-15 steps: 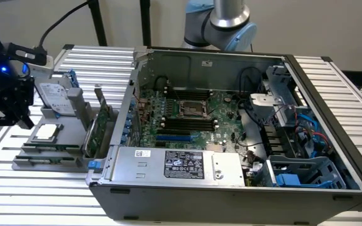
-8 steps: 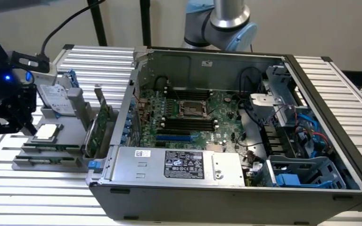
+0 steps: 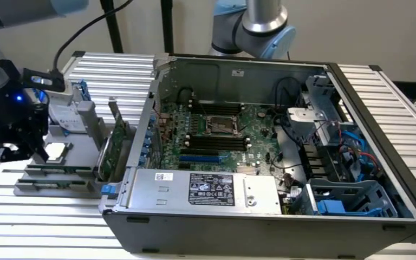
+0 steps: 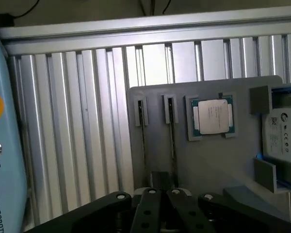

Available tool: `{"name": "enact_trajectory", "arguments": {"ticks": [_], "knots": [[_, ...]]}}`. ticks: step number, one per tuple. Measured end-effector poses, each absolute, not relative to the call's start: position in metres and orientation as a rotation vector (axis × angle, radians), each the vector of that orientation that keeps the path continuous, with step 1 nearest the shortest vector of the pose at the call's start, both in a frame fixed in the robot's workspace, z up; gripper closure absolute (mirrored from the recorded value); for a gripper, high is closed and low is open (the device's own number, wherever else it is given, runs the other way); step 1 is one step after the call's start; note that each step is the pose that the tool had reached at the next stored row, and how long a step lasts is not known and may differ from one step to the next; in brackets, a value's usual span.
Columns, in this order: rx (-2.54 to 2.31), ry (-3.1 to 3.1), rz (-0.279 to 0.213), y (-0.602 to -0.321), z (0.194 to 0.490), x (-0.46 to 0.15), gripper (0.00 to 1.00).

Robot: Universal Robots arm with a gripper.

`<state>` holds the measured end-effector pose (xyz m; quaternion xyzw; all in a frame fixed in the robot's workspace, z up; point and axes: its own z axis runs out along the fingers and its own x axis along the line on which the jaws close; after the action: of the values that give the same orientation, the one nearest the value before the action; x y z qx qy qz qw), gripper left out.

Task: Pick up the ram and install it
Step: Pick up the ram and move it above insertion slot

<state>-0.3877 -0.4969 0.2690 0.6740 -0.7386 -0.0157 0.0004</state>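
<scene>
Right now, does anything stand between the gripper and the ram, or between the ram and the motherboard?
Nothing visible lies between the gripper and the ram in its slot of the gray holder. Toward the motherboard, the upright expansion card and the case's side wall stand between.

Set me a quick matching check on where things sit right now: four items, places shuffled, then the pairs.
Things:
1. ram
2. processor chip
3. power supply
4. gripper

Places:
A. inside the computer case
B. in a square recess of the grey tray
C. above the grey tray
D. on edge in a narrow slot of the grey tray

Pairs: 1-D, 2-B, 3-A, 4-C
</scene>
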Motion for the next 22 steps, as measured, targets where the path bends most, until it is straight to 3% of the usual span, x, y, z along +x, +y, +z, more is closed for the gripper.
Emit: {"name": "enact_trajectory", "arguments": {"ticks": [2, 3, 22], "knots": [[2.123, -2.314, -0.049, -0.5, 0.265, -0.388, 1.0], [2.126, -2.311, -0.049, -0.502, 0.263, -0.387, 0.0], [2.189, -2.25, -0.049, -0.506, 0.229, -0.387, 0.0]]}}
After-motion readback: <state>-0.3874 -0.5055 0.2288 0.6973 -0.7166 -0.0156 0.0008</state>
